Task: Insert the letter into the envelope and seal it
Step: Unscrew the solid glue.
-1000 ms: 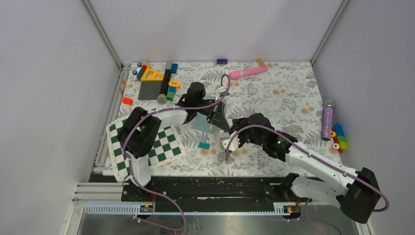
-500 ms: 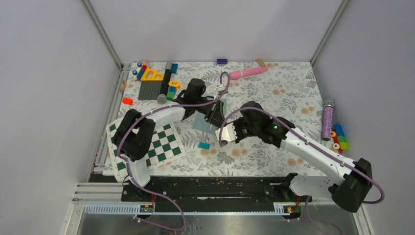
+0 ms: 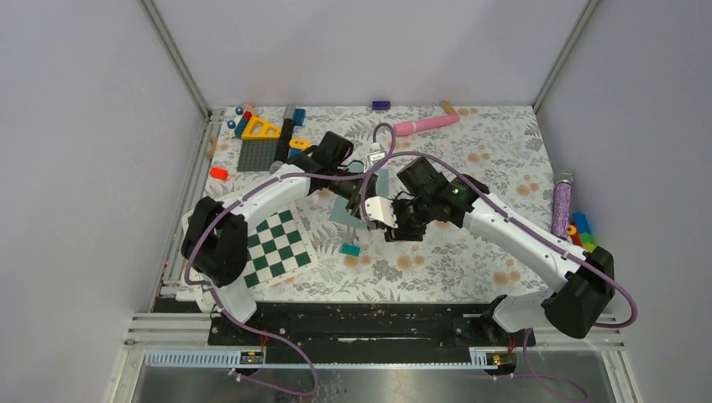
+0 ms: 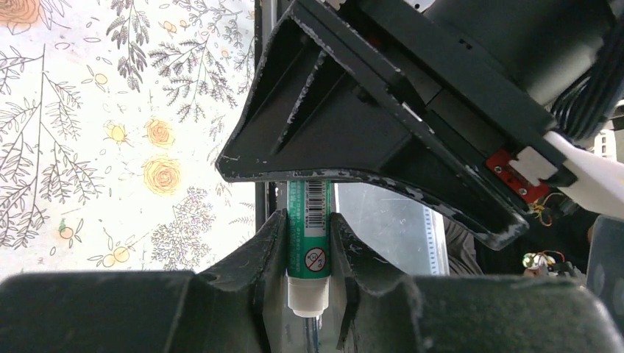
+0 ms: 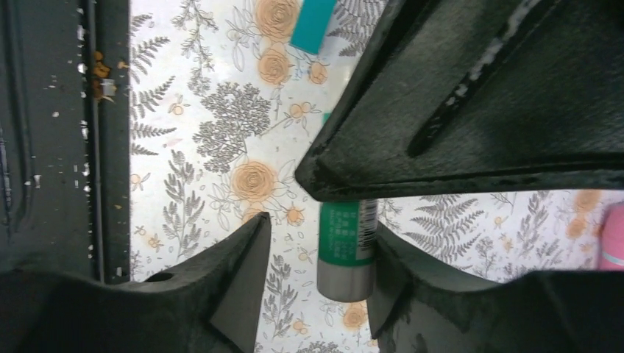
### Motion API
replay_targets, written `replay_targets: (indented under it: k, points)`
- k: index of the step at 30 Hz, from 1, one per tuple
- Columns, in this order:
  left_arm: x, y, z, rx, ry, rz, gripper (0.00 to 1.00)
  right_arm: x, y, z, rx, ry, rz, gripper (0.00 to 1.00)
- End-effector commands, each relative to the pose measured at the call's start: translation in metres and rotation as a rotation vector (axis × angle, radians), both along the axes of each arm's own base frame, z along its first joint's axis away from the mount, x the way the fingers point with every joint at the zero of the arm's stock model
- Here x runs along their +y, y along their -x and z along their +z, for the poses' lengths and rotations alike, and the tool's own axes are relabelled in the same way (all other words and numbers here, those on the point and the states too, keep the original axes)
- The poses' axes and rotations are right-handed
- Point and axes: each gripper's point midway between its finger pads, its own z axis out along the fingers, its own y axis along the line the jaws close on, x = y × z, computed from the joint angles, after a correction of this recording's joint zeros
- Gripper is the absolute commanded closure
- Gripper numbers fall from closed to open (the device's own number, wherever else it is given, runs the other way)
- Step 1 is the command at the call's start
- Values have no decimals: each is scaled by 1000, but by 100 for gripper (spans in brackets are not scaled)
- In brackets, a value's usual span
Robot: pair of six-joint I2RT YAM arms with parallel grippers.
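My left gripper point(image 3: 369, 191) is shut on a green glue stick point(image 4: 309, 220) with a white end, which its two fingers pinch on both sides. My right gripper point(image 3: 391, 217) faces it end on. In the right wrist view its open jaws point(image 5: 320, 224) straddle the grey end of the glue stick point(image 5: 346, 246), which lies against the right finger with a gap on the left. The teal-grey envelope point(image 3: 342, 210) lies flat on the floral table under both grippers and is mostly covered by them. The letter is hidden.
A green-white checkerboard point(image 3: 273, 252) lies front left. A small teal block point(image 3: 350, 249) sits just before the envelope and shows in the right wrist view point(image 5: 313, 22). Toy bricks point(image 3: 269, 143) and a pink tube point(image 3: 426, 124) lie at the back, and a purple glitter tube point(image 3: 561, 204) lies right.
My right arm has turned its hand and shifted it a little, bringing its open gripper onto the end of the glue stick. My left gripper has shifted slightly, still holding the stick.
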Motion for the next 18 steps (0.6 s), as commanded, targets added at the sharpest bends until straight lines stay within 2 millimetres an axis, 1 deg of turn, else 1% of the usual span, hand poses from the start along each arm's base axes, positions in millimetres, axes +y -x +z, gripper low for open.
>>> replay_targets:
  k: [1,2,3,4,5,7,9,11,15,18]
  points:
    - [0,-12,19,-141,70,28,100,-2,24,16,83,-48,5,42]
    - [0,-12,18,-125,78,24,100,-7,20,14,34,-43,5,38]
    - [-1,-13,19,-95,83,26,100,-8,12,21,-38,-63,4,33]
    - [-1,-14,18,-72,90,29,100,-12,9,19,-85,-59,7,30]
    - [-1,-16,17,-43,96,33,100,-16,5,21,-143,-57,18,29]
    - [-2,-19,13,16,110,44,100,-24,-3,26,-244,-56,27,28]
    - [-5,-26,15,30,158,42,100,-27,-13,32,-370,-62,54,28]
    - [-5,-27,17,98,163,44,100,-30,-19,35,-474,-67,81,29]
    - [-6,-28,15,109,161,46,100,-31,-30,41,-546,-48,82,31]
    - [-6,-29,13,111,152,52,100,-28,-34,36,-573,-14,105,33]
